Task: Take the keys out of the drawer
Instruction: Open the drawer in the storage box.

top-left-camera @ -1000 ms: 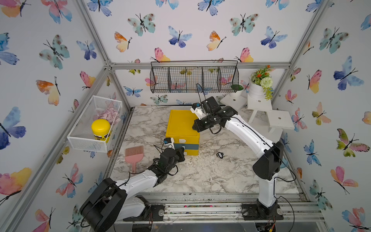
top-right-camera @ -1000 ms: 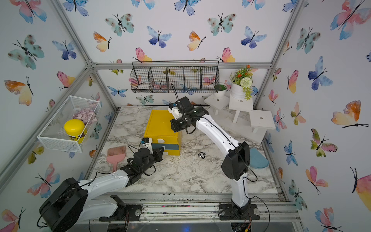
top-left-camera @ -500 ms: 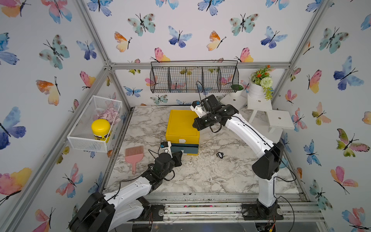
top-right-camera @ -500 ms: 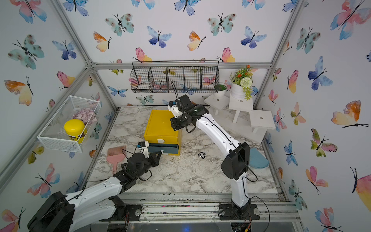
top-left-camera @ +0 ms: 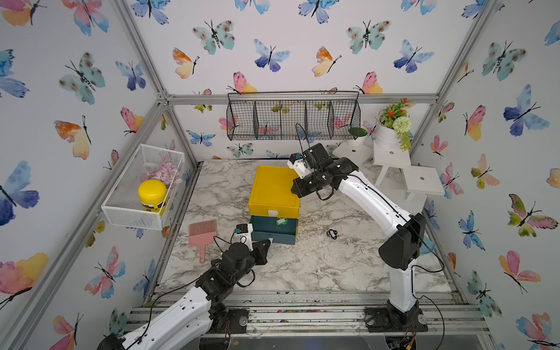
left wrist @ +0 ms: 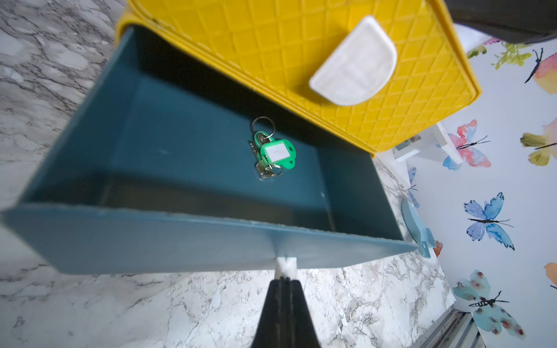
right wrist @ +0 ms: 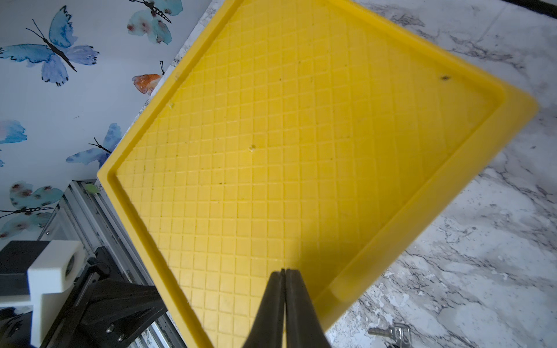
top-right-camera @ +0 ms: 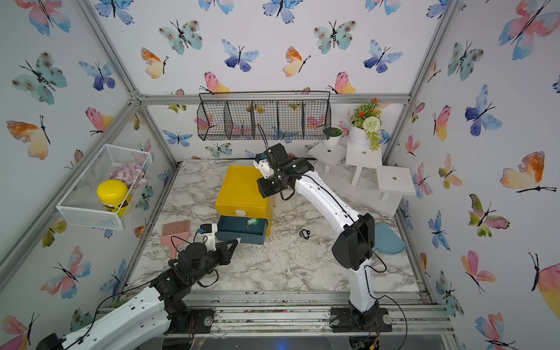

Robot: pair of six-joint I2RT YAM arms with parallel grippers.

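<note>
Blue drawer (left wrist: pixel 180 241) open, green-tagged keys (left wrist: pixel 275 152) inside, left fingers (left wrist: pixel 271 310) clenched on white handle (left wrist: pixel 286 262), right fingers (right wrist: pixel 271 304) clenched empty over yellow cabinet (right wrist: pixel 301 150)

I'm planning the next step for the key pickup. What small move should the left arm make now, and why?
Probably open the left end effector to release the drawer handle: it is shut on that white tab, the blue drawer already stands open, and the green-tagged keys lie exposed inside.

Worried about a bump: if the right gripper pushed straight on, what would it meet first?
The yellow box's top: the shut right gripper points at it, perhaps touching; depth is unclear.
</note>
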